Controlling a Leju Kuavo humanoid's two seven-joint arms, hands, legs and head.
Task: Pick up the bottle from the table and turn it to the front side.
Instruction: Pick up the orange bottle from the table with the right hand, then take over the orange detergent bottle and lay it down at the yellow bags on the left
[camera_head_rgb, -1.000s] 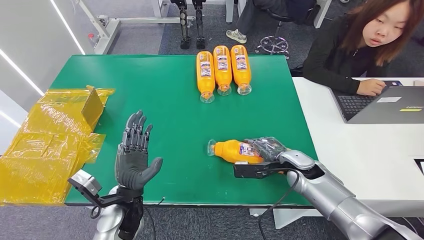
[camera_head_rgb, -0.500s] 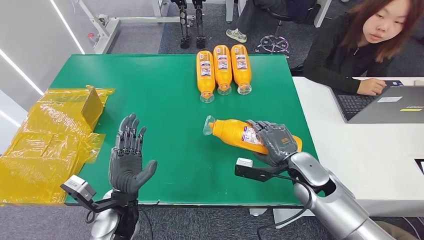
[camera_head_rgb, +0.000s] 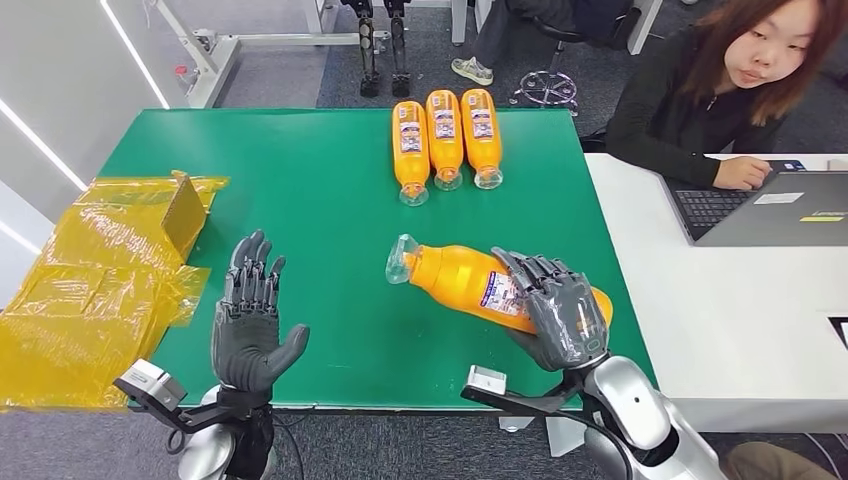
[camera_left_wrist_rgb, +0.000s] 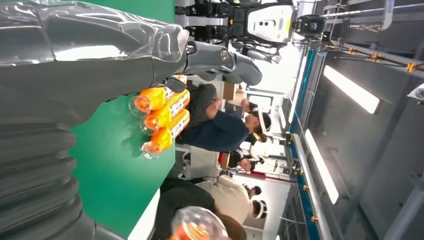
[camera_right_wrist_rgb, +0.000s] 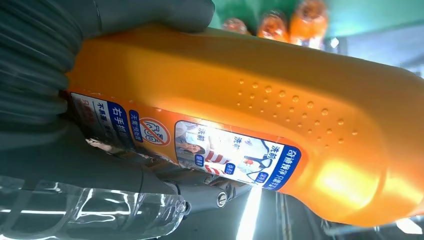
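Observation:
My right hand (camera_head_rgb: 558, 305) grips an orange bottle (camera_head_rgb: 455, 275) with a clear cap, lifted off the green table (camera_head_rgb: 330, 210) and tilted, cap pointing left and up. A blue and white label shows beside my fingers. In the right wrist view the orange bottle (camera_right_wrist_rgb: 260, 120) is very close, its label facing the camera, my thumb (camera_right_wrist_rgb: 150, 15) wrapped over it. My left hand (camera_head_rgb: 250, 320) is raised above the table's near left part, palm open, fingers spread, holding nothing. In the left wrist view the bottle's clear cap (camera_left_wrist_rgb: 200, 225) peeks in at the edge.
Three orange bottles (camera_head_rgb: 445, 140) lie side by side at the table's far middle, caps toward me. Yellow wrapping and a cardboard piece (camera_head_rgb: 110, 270) cover the left edge. A person (camera_head_rgb: 720, 90) sits at a white table (camera_head_rgb: 760, 300) on the right with a laptop (camera_head_rgb: 770, 210).
My right hand has lifted the bottle off the table and drawn it higher and nearer to me, cap swinging left and up. My left hand has stayed nearly in place.

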